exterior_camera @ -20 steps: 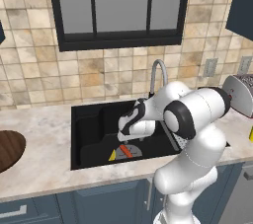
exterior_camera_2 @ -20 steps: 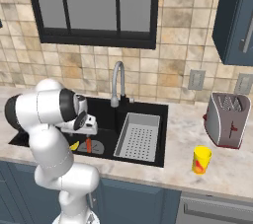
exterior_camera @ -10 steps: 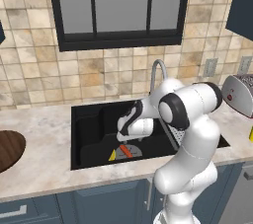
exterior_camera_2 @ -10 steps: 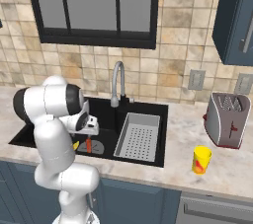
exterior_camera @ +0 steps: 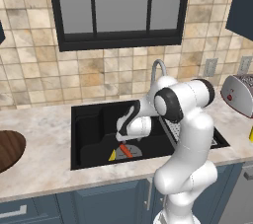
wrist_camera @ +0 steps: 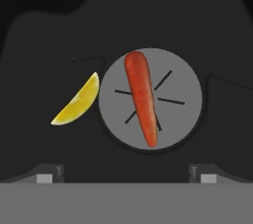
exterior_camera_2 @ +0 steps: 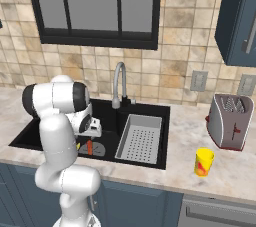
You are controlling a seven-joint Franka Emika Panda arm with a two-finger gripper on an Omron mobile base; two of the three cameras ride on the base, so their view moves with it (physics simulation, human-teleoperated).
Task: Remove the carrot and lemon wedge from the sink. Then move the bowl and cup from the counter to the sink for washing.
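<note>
Little has shifted since the earlier frames: the upper arm has swung slightly toward the basin's middle in both base views, while the hand hangs over the same spot above the drain; carrot and wedge lie where they lay.

Finger tips stand wide apart at the bottom corners of the hand view, nothing between them; gripper (wrist_camera: 126, 177) empty, seen from the left base as the hand (exterior_camera: 126, 131) pointing down into the sink (exterior_camera: 89, 119); not touching anything.

Carrot (wrist_camera: 142, 98) lies straight ahead of the fingers, roughly centred between them, resting across the round grey drain (wrist_camera: 183, 85); its long axis runs nearly up-and-down in the hand view, thick end far, thin end near, tilted slightly; so it lies almost square to the line joining the two tips, which suits a closing across its width; a small roll of the wrist would true it up, by my reckoning.

Lemon wedge (wrist_camera: 79, 102) just beside the drain's left edge, apart from the carrot, outside the fingers' line.

Further out: bowl (exterior_camera: 7, 149) on the counter (exterior_camera: 44, 129) left of the basin; cup (exterior_camera_2: 203, 162) on the counter right, near the toaster (exterior_camera_2: 230, 121); neither yet in the sink.
</note>
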